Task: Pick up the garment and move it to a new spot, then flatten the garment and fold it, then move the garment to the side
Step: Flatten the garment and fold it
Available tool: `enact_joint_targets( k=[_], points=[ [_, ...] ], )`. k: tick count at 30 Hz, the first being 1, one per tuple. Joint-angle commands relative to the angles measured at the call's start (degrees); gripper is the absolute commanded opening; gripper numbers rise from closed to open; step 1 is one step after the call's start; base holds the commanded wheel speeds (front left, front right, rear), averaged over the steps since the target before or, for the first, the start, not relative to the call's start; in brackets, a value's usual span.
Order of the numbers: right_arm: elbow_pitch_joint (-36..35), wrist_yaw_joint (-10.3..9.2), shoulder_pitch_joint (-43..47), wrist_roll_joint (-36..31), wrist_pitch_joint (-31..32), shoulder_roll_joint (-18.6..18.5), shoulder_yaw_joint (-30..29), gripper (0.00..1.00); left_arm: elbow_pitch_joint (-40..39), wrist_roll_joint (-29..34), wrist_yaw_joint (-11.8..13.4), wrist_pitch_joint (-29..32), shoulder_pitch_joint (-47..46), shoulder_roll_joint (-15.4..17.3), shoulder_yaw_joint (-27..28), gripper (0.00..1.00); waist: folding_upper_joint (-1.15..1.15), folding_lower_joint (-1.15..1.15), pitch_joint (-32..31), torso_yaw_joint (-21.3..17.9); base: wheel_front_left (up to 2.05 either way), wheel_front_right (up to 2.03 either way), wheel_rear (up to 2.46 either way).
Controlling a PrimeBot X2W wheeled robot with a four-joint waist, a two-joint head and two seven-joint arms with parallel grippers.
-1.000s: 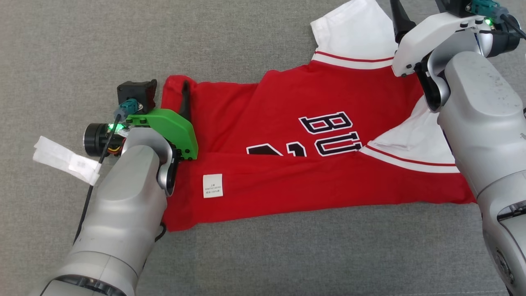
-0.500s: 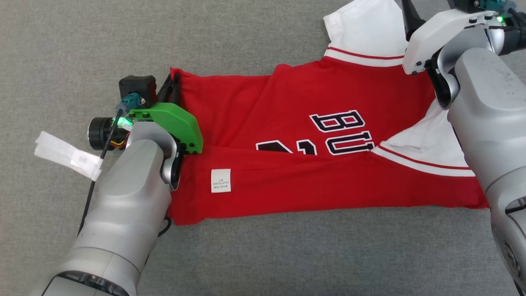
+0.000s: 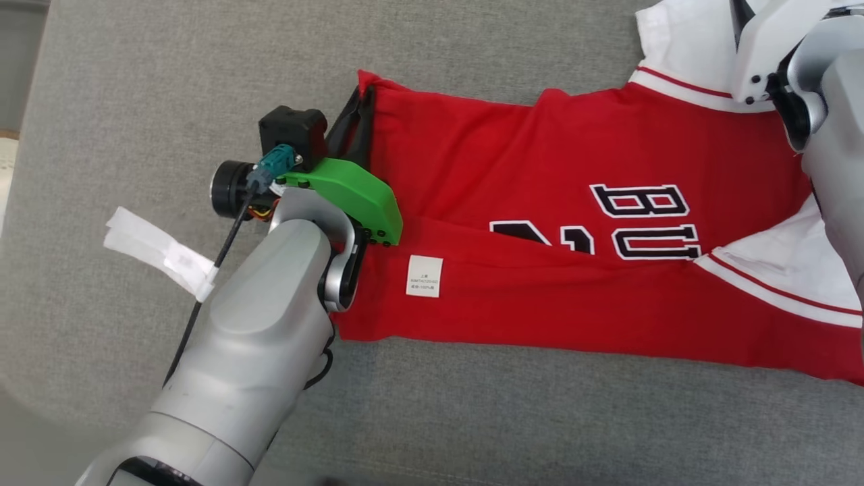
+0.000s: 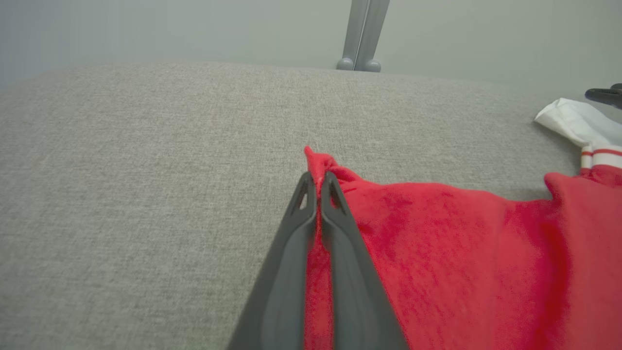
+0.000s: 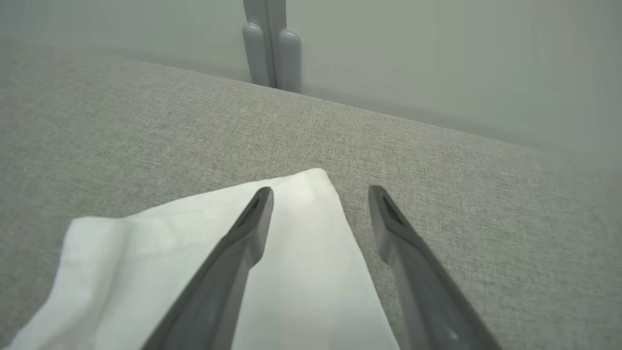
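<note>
Looking from the head, I see the red garment lying on grey cushion, left gripper at its far-left corner. Left wrist: clamped tight on that red corner. Right wrist: right gripper spread apart over the white sleeve edge.

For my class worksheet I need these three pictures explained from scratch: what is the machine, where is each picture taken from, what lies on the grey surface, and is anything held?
It is a wheeled robot with two arms, each ending in a gripper with two long dark fingers. The wide picture comes from a camera on its head, looking down; the other two come from wrist cameras looking along each gripper's fingers. On the grey cloth surface lies a red jersey with white sleeves, partly folded. The left gripper is shut on a corner of the jersey. The right gripper is open above a white sleeve, holding nothing.
</note>
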Motion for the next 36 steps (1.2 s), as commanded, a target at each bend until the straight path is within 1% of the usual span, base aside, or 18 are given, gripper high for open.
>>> enact_joint_targets(
  k=[1,4,8,9,10,11,12,17,20,23,26,29,33,36],
  points=[
    [0.3,-0.09,-0.5,-0.6,1.0,-0.9,-0.4,1.0,-0.7,-0.7,0.6,-0.1,0.8,0.2,-0.8,0.0,0.0,0.0,1.8,2.4,0.0,0.0,0.0],
    [0.6,-0.09,-0.7,-1.9,3.5,-2.2,-1.9,1.0,-2.5,-2.1,1.6,-0.1,0.5,0.2,-2.4,0.0,0.0,0.0,2.6,3.6,0.0,0.0,0.0],
    [0.9,-0.09,-0.3,-3.5,5.6,-2.5,-3.8,1.0,-3.8,-2.7,2.5,-0.1,0.2,0.2,-3.5,0.0,0.0,0.0,3.1,4.1,0.0,0.0,0.0],
    [1.0,-0.05,-0.1,-3.8,5.9,-2.4,-4.3,0.91,-4.0,-2.8,2.8,-0.1,0.2,0.2,-3.6,0.0,0.0,0.0,3.2,4.2,0.0,0.0,0.0],
    [1.0,-0.05,-0.1,-4.3,6.0,-2.0,-4.5,0.54,-4.1,-2.8,2.9,-0.1,0.2,0.2,-3.5,0.0,0.0,0.0,3.3,4.1,0.0,0.0,0.0],
    [1.1,-0.05,0.0,-4.6,5.8,-1.8,-4.8,0.2,-4.0,-2.8,3.0,-0.2,0.2,0.2,-3.4,0.0,0.0,0.0,3.3,4.0,0.0,0.0,0.0],
    [1.1,-0.05,-0.1,-4.8,5.2,-1.6,-5.3,0.0,-3.9,-2.6,3.0,-0.1,0.2,0.2,-3.1,0.0,0.0,0.0,3.2,3.8,0.0,0.0,0.0],
    [0.8,-0.11,-1.2,-6.5,0.9,-2.6,-8.0,0.0,-4.0,-1.2,3.4,-0.1,0.2,0.2,-0.9,0.0,0.0,0.0,2.3,2.7,0.0,0.0,0.0],
    [0.3,-0.1,-1.8,-7.4,-3.6,-2.3,-10.3,0.0,-4.6,0.7,3.6,-0.2,0.1,0.2,2.2,0.0,0.0,0.0,1.3,1.6,0.0,0.0,0.0],
    [-0.2,-0.1,-1.8,-8.4,-8.0,-2.2,-12.3,0.0,-5.3,4.1,3.6,-0.1,0.6,0.3,5.6,0.0,0.0,0.0,0.1,0.3,0.0,0.0,0.0],
    [-0.7,-0.1,-1.1,-9.3,-10.9,-1.1,-14.3,0.0,-5.3,7.0,2.9,-0.1,1.8,0.5,9.3,0.0,0.0,0.0,-1.4,-1.6,0.0,0.0,0.0],
    [-1.6,-0.1,0.4,-9.4,-12.1,0.5,-16.0,0.0,-5.8,9.2,2.4,-0.2,2.5,0.9,12.6,0.0,0.0,0.0,-3.0,-3.5,0.0,0.0,0.0],
    [-4.5,-0.1,3.3,-7.9,-12.9,2.5,-17.9,0.0,-5.5,11.7,1.4,-0.1,4.8,1.5,16.3,0.0,0.0,0.0,-5.4,-6.0,0.0,0.0,0.0],
    [-9.5,-0.1,7.6,-6.3,-12.8,3.7,-17.6,0.0,-5.3,13.6,0.8,-0.2,7.0,1.7,18.8,0.0,0.0,0.0,-7.4,-7.6,0.0,0.0,0.0]
  ],
)
